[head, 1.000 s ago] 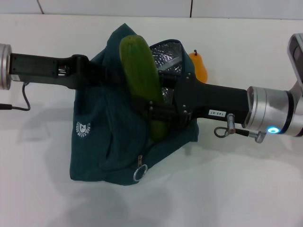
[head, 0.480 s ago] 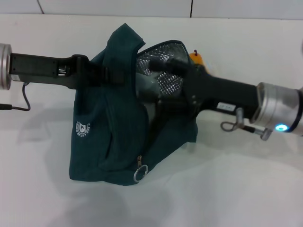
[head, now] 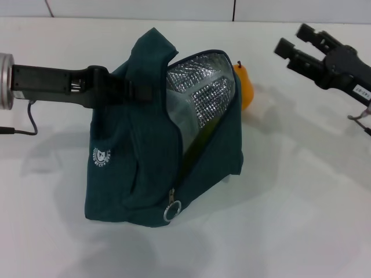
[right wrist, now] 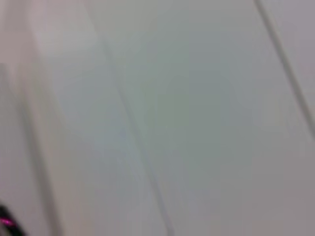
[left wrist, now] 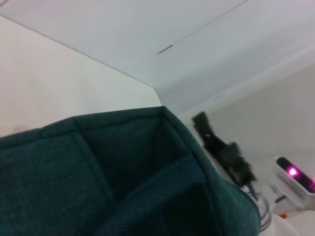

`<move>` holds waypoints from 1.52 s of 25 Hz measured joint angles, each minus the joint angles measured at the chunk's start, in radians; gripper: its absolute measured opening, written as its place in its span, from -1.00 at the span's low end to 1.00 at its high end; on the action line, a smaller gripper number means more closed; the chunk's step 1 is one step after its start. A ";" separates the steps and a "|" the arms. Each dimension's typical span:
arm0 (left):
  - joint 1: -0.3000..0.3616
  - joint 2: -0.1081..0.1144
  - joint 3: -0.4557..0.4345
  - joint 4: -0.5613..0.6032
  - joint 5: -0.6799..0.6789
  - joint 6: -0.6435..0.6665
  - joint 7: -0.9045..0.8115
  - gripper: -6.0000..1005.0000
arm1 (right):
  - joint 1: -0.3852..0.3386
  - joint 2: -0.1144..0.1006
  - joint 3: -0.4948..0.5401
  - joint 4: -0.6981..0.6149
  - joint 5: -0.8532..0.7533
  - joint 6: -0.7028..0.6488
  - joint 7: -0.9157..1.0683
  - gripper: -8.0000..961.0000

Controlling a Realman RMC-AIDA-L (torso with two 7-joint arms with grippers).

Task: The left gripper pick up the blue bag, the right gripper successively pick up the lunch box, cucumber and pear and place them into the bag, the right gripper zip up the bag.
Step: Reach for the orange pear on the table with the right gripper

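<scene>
Fabric bunches where the left gripper [head: 124, 90] clamps the upper edge of the blue bag [head: 145, 168], and holding it up that way seems meant to keep the mouth gaping toward the right so items can go in from that side. The bag is soft and slumped, dark teal cloth with a small white logo [head: 101, 156] on its left face, while the exposed lining [head: 200, 98] is crinkled silver foil with a quilted sheen. A zipper runs down the open edge to a metal ring pull [head: 171, 212] hanging near the bag's near bottom corner, unfastened for now. Inside the opening a dark green sliver shows low against the foil, likely the cucumber [head: 204, 136], though only its edge is visible; the lunch box cannot be seen at all and is probably deeper inside. The pear [head: 244, 86], smooth and yellow-orange with a short dark stem, stands on the white table [head: 290, 220] just behind the bag's far right edge, partly hidden by it. The right gripper [head: 297, 44] hangs in the air at the far right, well apart from the bag, its two black fingers spread and holding nothing, so the pear looks like the next thing to fetch.
</scene>
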 joint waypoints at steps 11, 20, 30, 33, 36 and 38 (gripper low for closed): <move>-0.005 -0.006 -0.001 0.000 -0.009 -0.007 0.010 -0.88 | 0.114 0.022 0.003 -0.007 -0.139 0.352 -0.050 0.81; -0.021 -0.009 0.001 0.000 -0.012 -0.018 0.011 -0.88 | 0.185 0.038 -0.024 -0.006 -0.178 0.464 -0.137 0.78; -0.022 -0.009 0.001 0.000 -0.015 -0.021 0.011 -0.87 | 0.206 0.038 -0.080 -0.006 -0.172 0.516 -0.182 0.53; -0.019 -0.009 0.001 0.000 -0.018 -0.021 0.013 -0.87 | 0.204 0.038 -0.086 -0.004 -0.172 0.517 -0.190 0.37; -0.013 -0.008 0.000 0.000 -0.036 -0.021 0.018 -0.87 | 0.194 0.038 -0.092 -0.004 -0.171 0.519 -0.216 0.34; -0.009 -0.007 0.000 0.000 -0.049 -0.020 0.024 -0.87 | 0.188 0.038 -0.092 -0.008 -0.171 0.520 -0.238 0.33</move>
